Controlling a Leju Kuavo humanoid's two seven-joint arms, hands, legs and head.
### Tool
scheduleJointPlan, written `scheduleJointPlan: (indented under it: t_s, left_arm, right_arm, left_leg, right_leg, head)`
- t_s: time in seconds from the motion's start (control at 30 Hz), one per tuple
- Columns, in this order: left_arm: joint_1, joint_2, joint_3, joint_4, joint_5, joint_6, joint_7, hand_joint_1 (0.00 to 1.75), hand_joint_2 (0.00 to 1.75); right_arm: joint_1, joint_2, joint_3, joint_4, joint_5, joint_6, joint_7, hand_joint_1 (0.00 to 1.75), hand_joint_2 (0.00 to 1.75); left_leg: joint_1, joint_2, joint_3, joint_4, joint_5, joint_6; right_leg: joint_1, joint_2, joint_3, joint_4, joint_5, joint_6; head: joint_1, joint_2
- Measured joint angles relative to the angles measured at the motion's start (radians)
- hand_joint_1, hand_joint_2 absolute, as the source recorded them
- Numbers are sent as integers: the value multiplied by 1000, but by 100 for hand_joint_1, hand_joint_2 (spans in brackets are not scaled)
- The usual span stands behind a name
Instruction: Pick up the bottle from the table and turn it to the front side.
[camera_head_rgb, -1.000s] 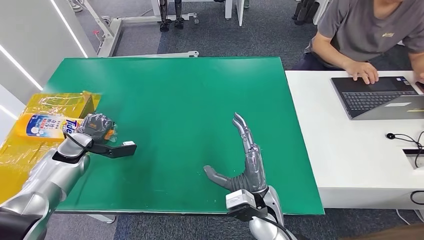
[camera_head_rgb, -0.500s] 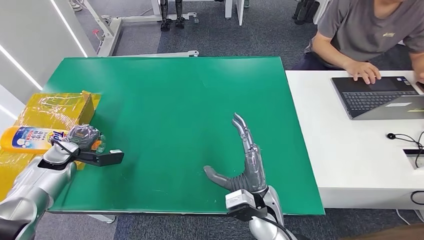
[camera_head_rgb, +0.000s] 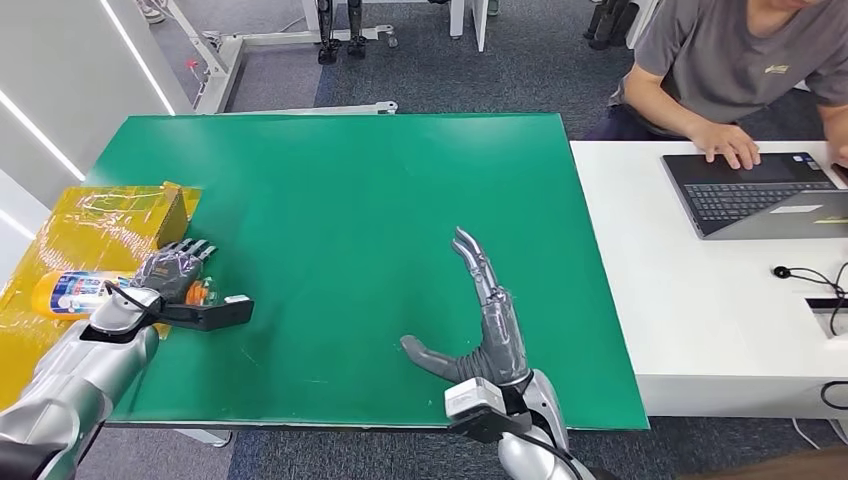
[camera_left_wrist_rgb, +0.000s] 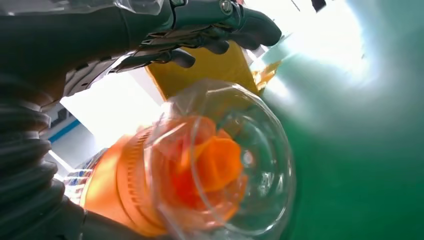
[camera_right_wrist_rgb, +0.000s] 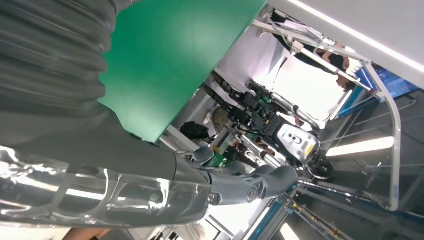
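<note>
1. Green table mat (camera_head_rgb: 340, 200), white desk (camera_head_rgb: 700, 300) beside it.
2. Yellow taped box (camera_head_rgb: 90, 225) at the mat's left edge.
3. Right hand (camera_head_rgb: 480, 320) spread flat, holding nothing.
4. Left hand (camera_head_rgb: 170, 270), fingers extended over the orange-capped plastic detergent bottle (camera_head_rgb: 80, 293) lying on its side; grip unclear.

The right hand (camera_right_wrist_rgb: 220, 182) stretches out with fingers (camera_right_wrist_rgb: 277, 179) extended and holding nothing, above the green table (camera_right_wrist_rgb: 165, 60). Beyond stand a white metal frame (camera_right_wrist_rgb: 385, 115) and dark machinery (camera_right_wrist_rgb: 270, 112).

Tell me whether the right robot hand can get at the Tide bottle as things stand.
Probably not: the right robot hand hovers mid-table, while the Tide bottle lies at the far left edge under the left robot hand.
</note>
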Motion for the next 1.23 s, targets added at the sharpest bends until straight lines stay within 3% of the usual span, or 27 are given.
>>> scheduleJointPlan:
  t_s: [0.2,0.33,0.63,0.77,0.83,1.03,1.23]
  left_arm:
    - [45,11,79,-44,131,237,-27,0,175]
    - [107,17,179,-156,170,346,-63,0,175]
    - [313,19,449,-516,117,363,-201,0,175]
    - [397,-31,591,-701,299,364,-358,0,175]
    - [431,-62,626,-804,436,365,-385,0,175]
    - [461,-164,604,-1041,686,366,-395,0,175]
    - [442,-267,438,-1109,993,365,-399,0,175]
  right_arm:
    - [3,1,-9,-12,1,22,-1,0,175]
    - [5,2,-12,-13,-3,33,-7,0,175]
    - [14,2,-13,-30,-13,33,-11,0,175]
    - [36,2,-12,-32,-23,26,-15,0,175]
    - [46,2,-12,-33,-29,24,-19,0,175]
    - [46,2,-6,-30,-67,29,-22,0,175]
    - [40,8,8,-20,-86,24,-23,0,175]
  left_leg:
    - [0,0,0,0,0,0]
    - [0,1,0,0,0,0]
    - [0,1,0,0,-1,-1]
    - [0,1,0,0,-1,-1]
    - [0,1,0,0,-1,-1]
    - [0,-1,-1,0,-1,-1]
    - [-1,-3,0,1,-1,0]
  right_leg:
    - [0,0,0,0,0,0]
    - [0,1,0,0,0,0]
    - [0,1,-1,0,-1,0]
    - [0,1,-1,-1,-1,0]
    - [0,1,-1,-1,-1,0]
    - [0,-2,0,-2,-1,0]
    - [0,-4,0,-2,0,1]
  head:
    - [0,0]
    - [0,0]
    - [0,0]
    - [0,0]
    - [0,0]
    - [0,0]
    - [0,0]
